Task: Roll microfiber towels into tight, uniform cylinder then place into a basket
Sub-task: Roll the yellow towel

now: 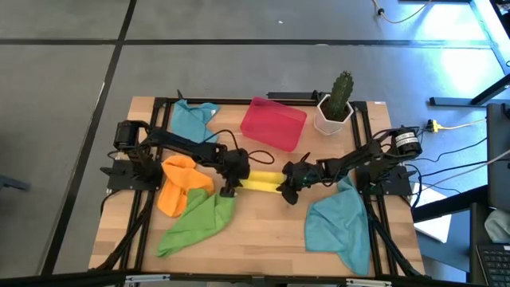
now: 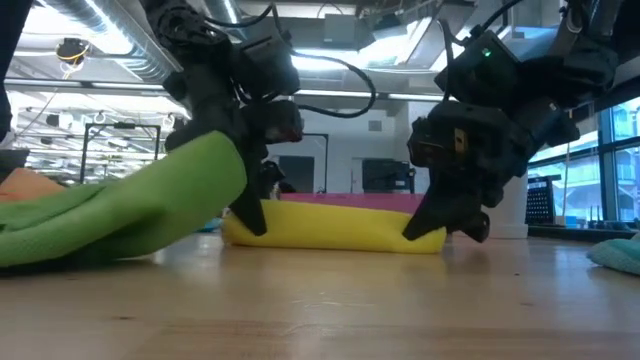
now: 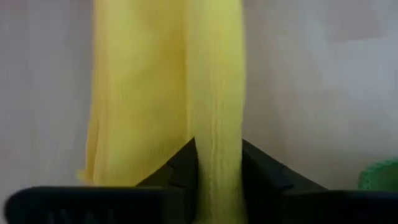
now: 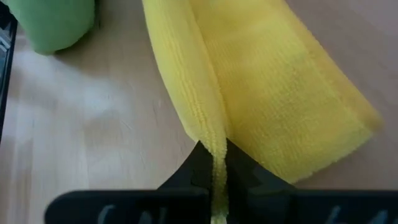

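Table (image 1: 263,231): you see a pale wooden top with both dark arms meeting at its middle; towels lie scattered around them.
Teal towel (image 1: 339,227): spread loose at your right, near the front edge; a second teal cloth (image 1: 194,119) lies at the far left.
Green towel (image 1: 195,223): crumpled at front left; touching the orange towel (image 1: 179,183) behind it.
Basket (image 1: 273,123): red tray, far centre, just beside a white cactus pot (image 1: 335,115).
Yellow towel (image 1: 261,182): folded long, flat on the wood between the two claws.
Left gripper (image 3: 217,180): fingers either side of the yellow fold's edge; slightly parted around it.
Right gripper (image 4: 216,171): pinched tight on the opposite edge.
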